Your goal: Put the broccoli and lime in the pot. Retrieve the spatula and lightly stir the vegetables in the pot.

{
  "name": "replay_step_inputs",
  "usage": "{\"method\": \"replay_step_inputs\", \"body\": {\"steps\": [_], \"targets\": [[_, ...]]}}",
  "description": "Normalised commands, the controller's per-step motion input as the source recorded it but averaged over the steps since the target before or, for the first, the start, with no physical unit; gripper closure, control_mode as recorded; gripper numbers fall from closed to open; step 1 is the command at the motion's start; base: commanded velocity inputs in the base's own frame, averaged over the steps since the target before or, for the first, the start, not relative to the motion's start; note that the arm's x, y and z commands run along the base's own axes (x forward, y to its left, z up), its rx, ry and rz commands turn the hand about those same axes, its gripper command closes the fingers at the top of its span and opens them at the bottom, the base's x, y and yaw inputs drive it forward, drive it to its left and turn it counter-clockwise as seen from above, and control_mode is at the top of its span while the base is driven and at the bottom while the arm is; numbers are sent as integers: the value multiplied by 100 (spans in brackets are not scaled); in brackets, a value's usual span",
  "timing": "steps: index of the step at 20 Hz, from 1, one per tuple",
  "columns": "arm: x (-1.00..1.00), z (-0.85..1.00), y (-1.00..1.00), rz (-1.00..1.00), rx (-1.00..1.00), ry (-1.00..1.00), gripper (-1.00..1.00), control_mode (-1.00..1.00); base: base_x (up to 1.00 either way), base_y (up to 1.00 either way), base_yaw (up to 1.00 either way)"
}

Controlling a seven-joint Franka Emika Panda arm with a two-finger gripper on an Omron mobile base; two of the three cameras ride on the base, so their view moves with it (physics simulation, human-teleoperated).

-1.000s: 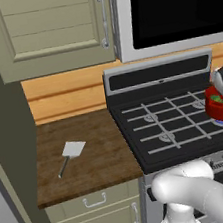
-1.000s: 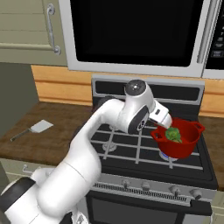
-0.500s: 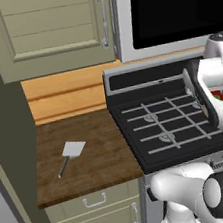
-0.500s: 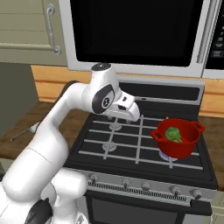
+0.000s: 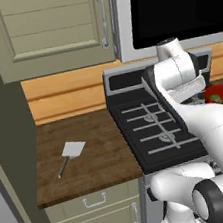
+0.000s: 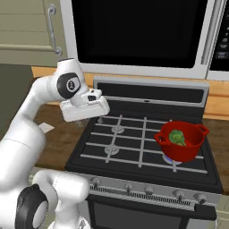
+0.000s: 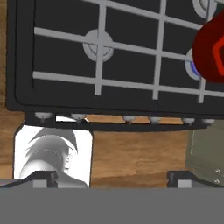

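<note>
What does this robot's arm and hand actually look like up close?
The arm is glossy white, built from thick rounded tube segments. Its joints are dark: one round black cap carries a small white mark, and a dark grey ring sits near the base. The hand is a boxy white block with a small dark patch on top. In the hand view, two small dark fingertips rise at the bottom. No loose cables show.

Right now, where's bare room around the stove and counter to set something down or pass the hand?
Free: wooden counter between spatula and stove edge, and behind the spatula toward the wall; the left burners are bare. Crowded: front-right burner, taken by the red pot with broccoli inside.
</note>
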Motion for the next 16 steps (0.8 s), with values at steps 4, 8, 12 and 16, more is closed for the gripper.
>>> {"method": "replay_step_inputs", "body": {"steps": [4, 8, 12, 16], "targets": [[-47, -20, 98, 76, -1, 18, -100, -100, 0, 0, 0], [-45, -34, 83, 86, 0, 5, -100, -100, 0, 0, 0], [-24, -30, 79, 89, 0, 5, -100, -100, 0, 0, 0], [0, -15, 81, 83, 3, 18, -100, -100, 0, 0, 0]]}}
